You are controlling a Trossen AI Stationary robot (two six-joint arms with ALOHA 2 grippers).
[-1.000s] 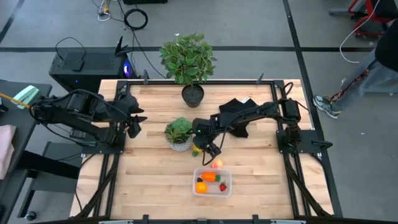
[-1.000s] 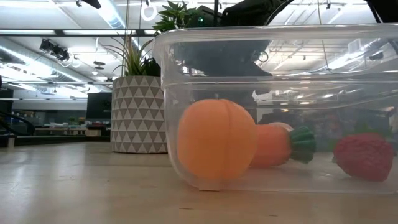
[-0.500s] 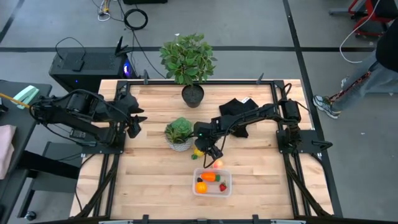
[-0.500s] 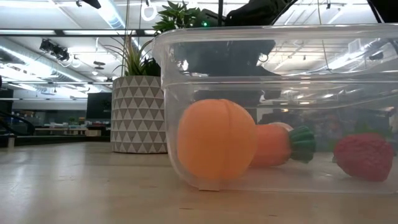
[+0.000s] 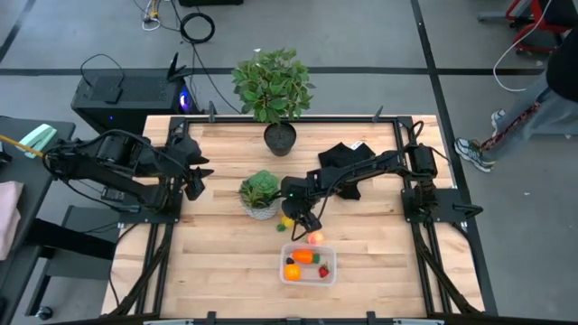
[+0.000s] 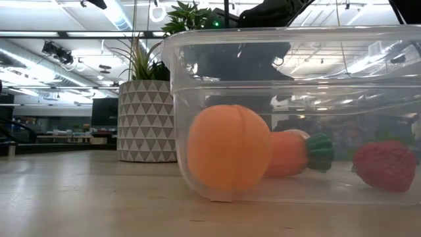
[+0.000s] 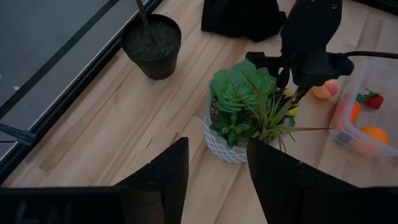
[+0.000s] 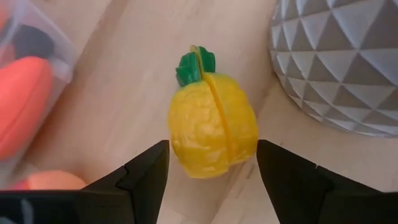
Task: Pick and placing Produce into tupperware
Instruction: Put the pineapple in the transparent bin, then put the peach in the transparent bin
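High view: the right gripper (image 5: 305, 223) sits just left of frame centre, directly over a yellow piece (image 5: 287, 220) lying on the tabletop (image 5: 217, 262) beside the white pot (image 5: 260, 209). The tupperware (image 5: 308, 264) lies lower centre, near but apart from the gripper, with orange and red produce inside. A peach-coloured piece (image 5: 315, 237) rests just above its rim, outside. The left gripper (image 5: 193, 183) waits at left of frame, well apart.

Low view: the tupperware (image 6: 296, 112) fills the right of frame; inside are an orange ball (image 6: 229, 150), a carrot (image 6: 296, 153) and a strawberry (image 6: 385, 164). The pot (image 6: 146, 120) stands behind at left.

Left wrist view: the left fingers (image 7: 168, 174) stand parted on nothing, at lower frame. The right arm shows at upper right, over the succulent's far side.

Right wrist view: the yellow piece (image 8: 213, 127), green-topped, lies centre frame between the right fingers (image 8: 146, 168), which stand open either side, not touching it. The pot (image 8: 339, 56) wall is close at upper right.

Judgement: the step is grasping the yellow piece. Centre the fingers on its widest part, descend fully, and close squarely; the rounded body may squirt out. Keep the pot-side finger clear of the pot wall. Lift straight before carrying to the container
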